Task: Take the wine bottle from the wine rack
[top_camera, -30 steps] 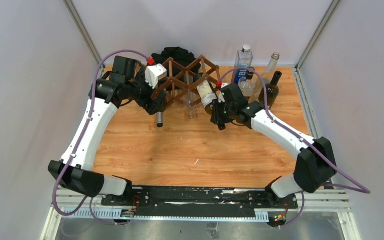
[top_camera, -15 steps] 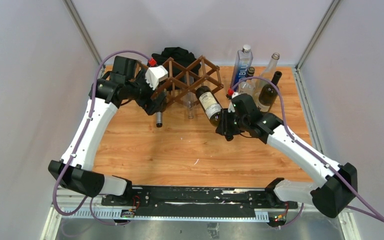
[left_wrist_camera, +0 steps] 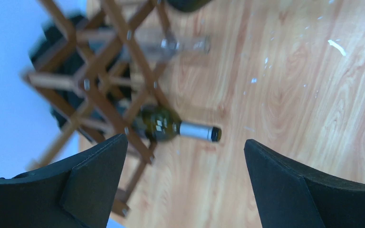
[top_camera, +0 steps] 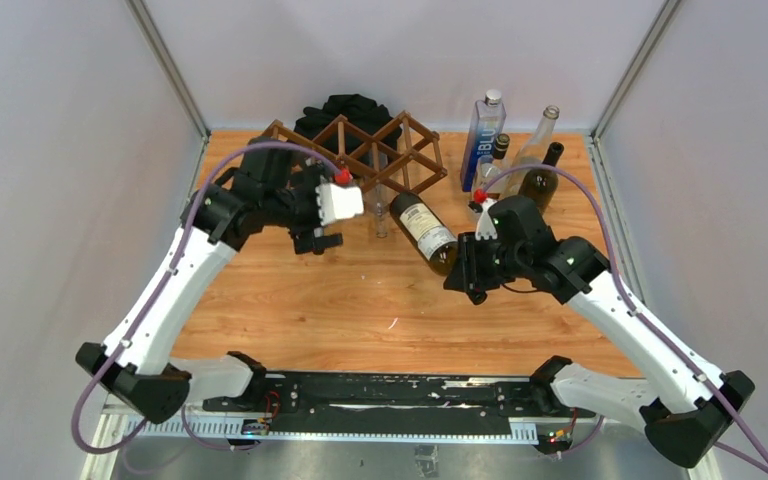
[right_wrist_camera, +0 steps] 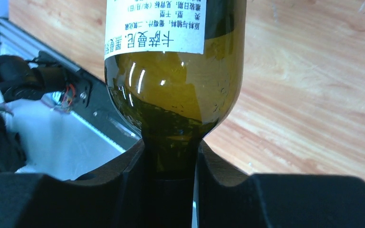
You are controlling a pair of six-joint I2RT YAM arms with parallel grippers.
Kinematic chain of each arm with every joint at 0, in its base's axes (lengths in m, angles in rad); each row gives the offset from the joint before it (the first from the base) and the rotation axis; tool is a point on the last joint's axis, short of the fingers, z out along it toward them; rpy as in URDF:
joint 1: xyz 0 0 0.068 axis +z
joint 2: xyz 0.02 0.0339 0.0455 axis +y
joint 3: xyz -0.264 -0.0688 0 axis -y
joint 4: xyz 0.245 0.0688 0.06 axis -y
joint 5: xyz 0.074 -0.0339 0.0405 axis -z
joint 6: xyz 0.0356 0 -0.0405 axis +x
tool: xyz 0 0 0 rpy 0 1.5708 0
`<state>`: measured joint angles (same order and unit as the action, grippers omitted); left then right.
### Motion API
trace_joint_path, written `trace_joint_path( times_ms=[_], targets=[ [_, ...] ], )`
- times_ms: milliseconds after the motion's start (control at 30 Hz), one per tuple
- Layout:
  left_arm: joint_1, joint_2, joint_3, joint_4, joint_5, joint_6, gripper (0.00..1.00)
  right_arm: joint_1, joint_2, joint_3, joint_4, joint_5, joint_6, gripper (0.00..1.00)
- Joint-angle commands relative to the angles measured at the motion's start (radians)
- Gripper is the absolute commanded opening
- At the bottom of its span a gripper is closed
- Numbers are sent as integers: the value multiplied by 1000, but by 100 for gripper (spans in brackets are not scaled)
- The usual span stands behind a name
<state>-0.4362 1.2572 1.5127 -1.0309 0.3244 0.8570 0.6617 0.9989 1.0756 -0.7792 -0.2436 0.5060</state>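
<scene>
I see right claw (right_wrist_camera: 171,164) clamped on neck of dark green glass wine bottle (top_camera: 425,232), out of dark brown wooden lattice rack (top_camera: 390,150), just near-right; left claw (top_camera: 317,240) wide open, empty. Bare wooden tabletop (top_camera: 360,310) nearward.

"BLU" on tall clear bottle (top_camera: 484,128)

robot lab cell: white panel walls (top_camera: 60,150), aluminium corner posts (top_camera: 170,68), wooden tabletop (top_camera: 360,300), black mounting rail (top_camera: 400,387).
</scene>
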Motion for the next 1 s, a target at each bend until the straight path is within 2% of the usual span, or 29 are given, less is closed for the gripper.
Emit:
trace_joint_path(
  times_ms=[0,100,333,433,667,767,933,967],
  targets=[
    [-167,-105,-57,75,-21,253,100,38,-13,139,-62,-106,-11,0],
    [-265,-149,-124,157,-38,338,100,64,0,172,-87,-146,-7,0],
    [-395,-158,-244,350,-77,327,100,112,45,204,-86,-243,-3,0],
    [-418,-169,-292,351,-39,348,100,137,64,239,-87,-248,-14,0],
    [-452,-148,-356,359,-46,324,100,189,105,290,-52,-274,-20,0],
    [-477,-138,-386,409,-133,321,100,205,122,299,-15,-300,10,0],
    [-478,-126,-390,437,-174,288,100,223,147,320,51,-331,36,0],
    [-478,-131,-396,442,-181,290,97,223,150,318,52,-331,36,0]
  ],
)
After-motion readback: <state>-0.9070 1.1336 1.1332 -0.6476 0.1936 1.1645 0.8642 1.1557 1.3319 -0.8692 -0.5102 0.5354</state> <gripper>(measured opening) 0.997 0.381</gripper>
